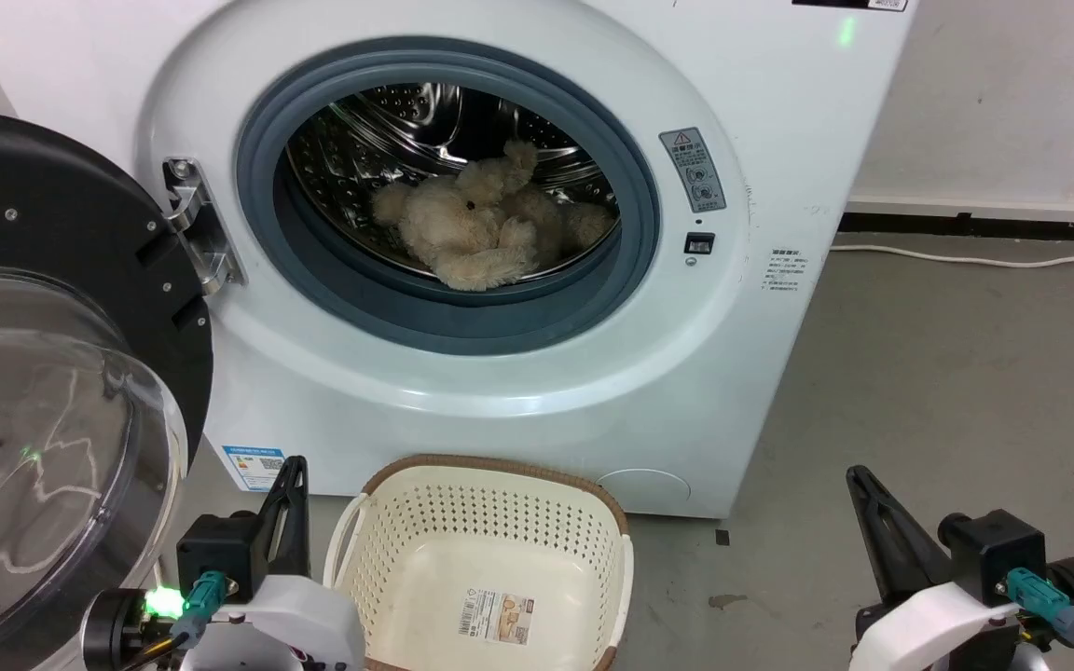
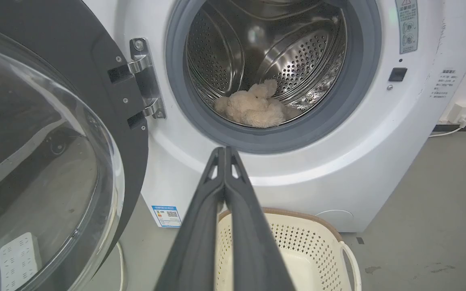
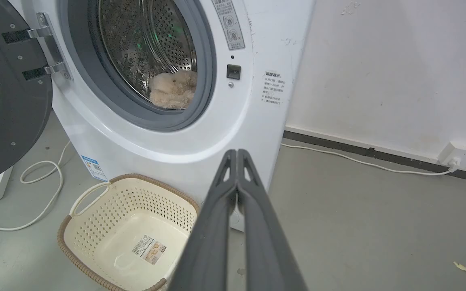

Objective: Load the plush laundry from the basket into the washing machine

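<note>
**A:** What is taking up the most room?

**B:** The washing machine [image 1: 779,140] is standing white and square on the grey floor [image 1: 919,373]. Its black-rimmed door [image 1: 52,214] is hanging wide open from the hinge beside the machine's opening, with the clear dome facing outward.

**A:** And inside the machine?

**B:** The steel drum [image 1: 406,121] is shining behind the grey rubber ring. The plush laundry [image 1: 476,228] is lying on the drum's bottom, just past the ring. It's a curly beige bear, slumped in a heap (one dark eye is showing in the head view).

**A:** Where is the basket sitting?

**B:** The basket [image 1: 490,475] is resting on the floor right in front of the machine, below the opening and near the machine's base. Its brown rim is facing up. Whether it is touching the front panel, I cannot tell.

**A:** What are the arms doing?

**B:** The left gripper [image 1: 293,466] is hovering in front of the machine, on the door side of the basket. Its two dark fingers are pressing together along their tips, with nothing between them. The right gripper [image 1: 859,475] is hanging out past the machine's other front corner, over bare floor. Its fingers are likewise meeting at the tips and gripping nothing.

**A:** Anything smaller?

**B:** A sticker [image 1: 497,617] is lying flat on the basket's inner bottom.
</note>
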{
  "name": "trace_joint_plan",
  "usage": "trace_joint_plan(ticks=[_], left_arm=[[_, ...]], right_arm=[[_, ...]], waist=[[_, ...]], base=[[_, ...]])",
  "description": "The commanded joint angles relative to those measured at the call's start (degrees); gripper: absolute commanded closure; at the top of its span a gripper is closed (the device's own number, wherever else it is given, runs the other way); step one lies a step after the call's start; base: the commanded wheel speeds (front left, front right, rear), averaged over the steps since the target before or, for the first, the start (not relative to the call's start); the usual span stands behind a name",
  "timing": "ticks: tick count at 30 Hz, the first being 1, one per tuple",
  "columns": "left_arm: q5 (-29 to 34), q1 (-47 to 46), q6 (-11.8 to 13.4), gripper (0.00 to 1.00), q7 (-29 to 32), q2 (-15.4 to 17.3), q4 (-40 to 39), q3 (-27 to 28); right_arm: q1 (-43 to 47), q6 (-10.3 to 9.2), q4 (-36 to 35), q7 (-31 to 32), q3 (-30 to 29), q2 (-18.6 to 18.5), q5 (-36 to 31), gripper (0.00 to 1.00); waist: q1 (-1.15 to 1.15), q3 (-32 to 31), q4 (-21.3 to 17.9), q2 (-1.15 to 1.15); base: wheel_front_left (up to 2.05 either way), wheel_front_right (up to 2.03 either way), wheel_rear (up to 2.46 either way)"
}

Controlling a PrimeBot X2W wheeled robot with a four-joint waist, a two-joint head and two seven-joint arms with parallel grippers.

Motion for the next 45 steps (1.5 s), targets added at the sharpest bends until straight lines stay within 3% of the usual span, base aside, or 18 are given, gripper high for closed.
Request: trace_joint_plan(ticks=[1, 45], left_arm=[[0.10, 0.42, -0.25, 1.00, 0.02, 0.00, -0.28, 0.04], [0.10, 0.42, -0.25, 1.00, 0.02, 0.00, -0.28, 0.04]], right_arm=[[-0.67, 0.03, -0.19, 0.02, 0.01, -0.05, -0.42, 1.00], [-0.67, 0.03, -0.19, 0.02, 0.01, -0.05, -0.42, 1.00]], waist=[[0.00, 0.00, 0.00, 0.00], [0.00, 0.00, 0.00, 0.00]], base=[[0.00, 0.00, 0.00], [0.00, 0.00, 0.00]])
